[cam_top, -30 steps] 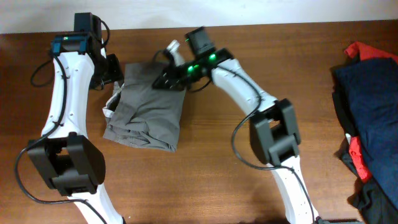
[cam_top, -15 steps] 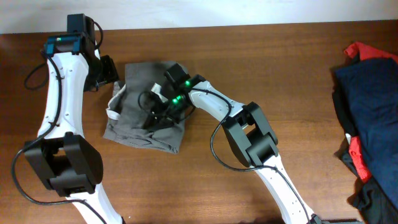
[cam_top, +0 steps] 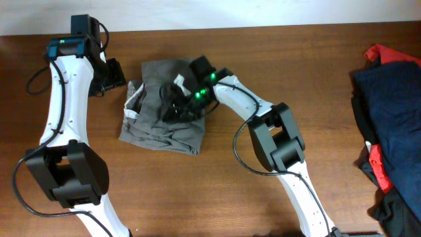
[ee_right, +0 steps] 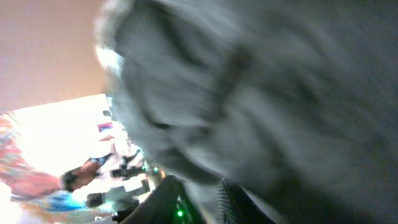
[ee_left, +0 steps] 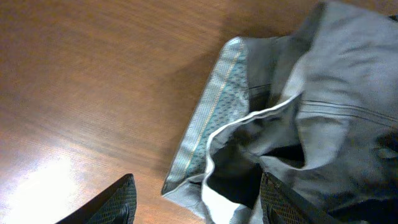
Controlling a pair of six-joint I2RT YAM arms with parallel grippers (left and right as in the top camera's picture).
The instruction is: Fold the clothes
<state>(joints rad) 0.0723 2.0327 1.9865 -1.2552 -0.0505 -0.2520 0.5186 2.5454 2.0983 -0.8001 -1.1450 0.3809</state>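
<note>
The grey-olive garment (cam_top: 161, 125) lies bunched on the wooden table, left of centre, with its pale waistband lining (cam_top: 133, 100) showing at its left edge. My left gripper (cam_top: 118, 74) is open beside that left edge. In the left wrist view its fingers (ee_left: 199, 208) straddle the lining (ee_left: 214, 124) low in the frame. My right gripper (cam_top: 173, 104) rests on top of the garment, slightly open. In the blurred right wrist view the grey cloth (ee_right: 273, 93) fills much of the frame and runs between the fingers (ee_right: 196, 186).
A pile of navy blue clothes (cam_top: 391, 112) with a red cloth (cam_top: 385, 52) lies at the table's right edge. The table's far edge meets a pale wall (cam_top: 263, 13) just behind the garment.
My right gripper moved from the garment's far edge onto its middle, then back a little to the right, dragging the garment rightward. The left arm barely moved.
</note>
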